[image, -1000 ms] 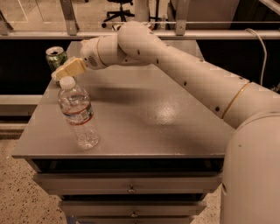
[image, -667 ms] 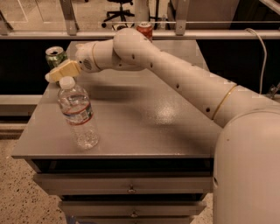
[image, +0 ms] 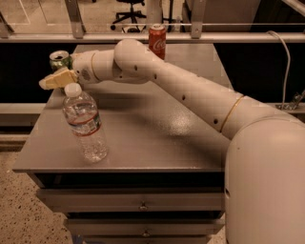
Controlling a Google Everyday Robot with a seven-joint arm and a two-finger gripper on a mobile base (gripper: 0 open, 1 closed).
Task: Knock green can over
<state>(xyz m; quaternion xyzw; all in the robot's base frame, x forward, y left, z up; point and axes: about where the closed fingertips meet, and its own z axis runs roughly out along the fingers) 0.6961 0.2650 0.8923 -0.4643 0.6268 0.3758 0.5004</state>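
My gripper (image: 56, 79) hung behind the water bottle (image: 86, 125), a touch to its left, pale tip pointing left, away from the bottle. Spread or pressed together? I couldn't tell; from this angle it read as one pale wedge.

The green can (image: 59, 59) stood upright behind the bottle & slightly left of it, w/ its silver top showing. Its lower part was hidden behind my gripper and wrist. The gripper sat right in front of the can, very close, but whether they touched I couldn't tell.

The bottle itself stood upright: clear plastic, label round its middle, on the grey table (image: 157, 138).

My arm (image: 181, 90) ran from the wrist, just behind & right of the bottle's cap, across the table top to the right of the bottle, then down toward the near side into my white body (image: 267, 186), well right of the bottle.

A red Coke can (image: 157, 40) stood upright well behind & right of the bottle, beside the arm's rounded joint in this view. Drawers (image: 143, 207) sat below the bottle, under the table top. An office chair (image: 131, 10) was far behind the bottle in the bkgd. A grey cable (image: 286, 57) hung far to the bottle's right.
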